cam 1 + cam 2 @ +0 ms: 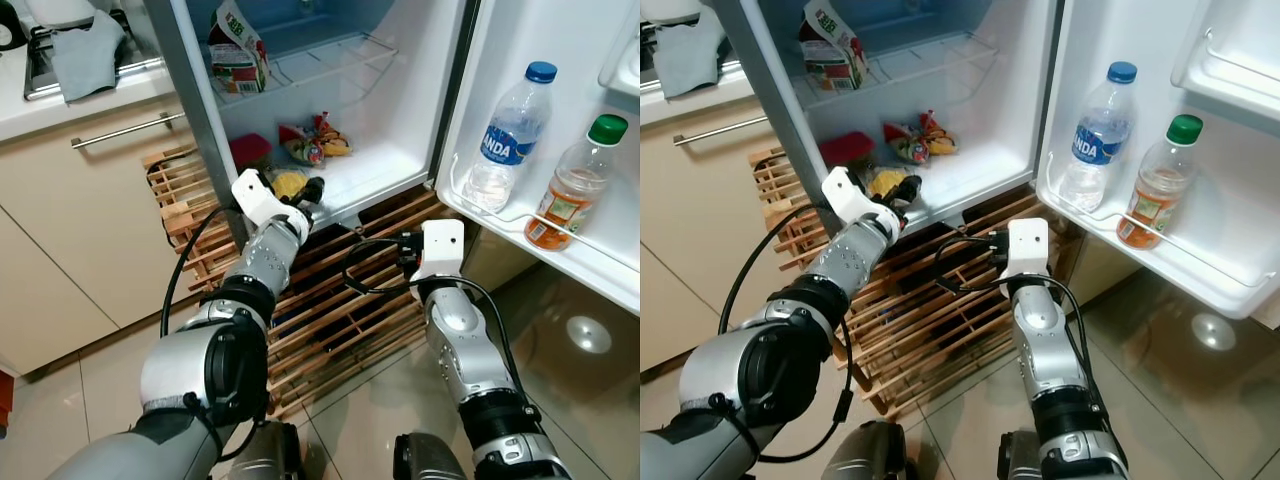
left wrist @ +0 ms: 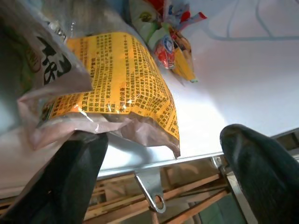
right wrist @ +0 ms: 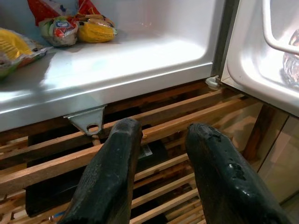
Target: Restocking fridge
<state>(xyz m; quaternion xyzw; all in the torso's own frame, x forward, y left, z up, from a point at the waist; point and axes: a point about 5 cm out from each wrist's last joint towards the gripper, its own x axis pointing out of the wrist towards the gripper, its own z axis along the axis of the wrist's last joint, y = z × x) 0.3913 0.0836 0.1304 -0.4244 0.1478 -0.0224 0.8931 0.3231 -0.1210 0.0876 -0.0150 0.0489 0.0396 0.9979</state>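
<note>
Wooden slats run under the open fridge (image 1: 400,150), whose floor already holds a red-and-yellow snack bundle (image 1: 315,140), so your restocking looks well along. Your left gripper (image 1: 300,198) stands wide open around the yellow packet (image 2: 121,79), which lies flat at the fridge's front lip, long axis pointing inward toward the back wall. Your right gripper (image 3: 159,172) hangs below that lip, slightly parted and empty.

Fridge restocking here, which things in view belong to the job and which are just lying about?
Job: fridge; yellow packet at the open left hand; snack bags; carton; two door bottles.
Lying about: grey cloth; wooden slats.
</note>
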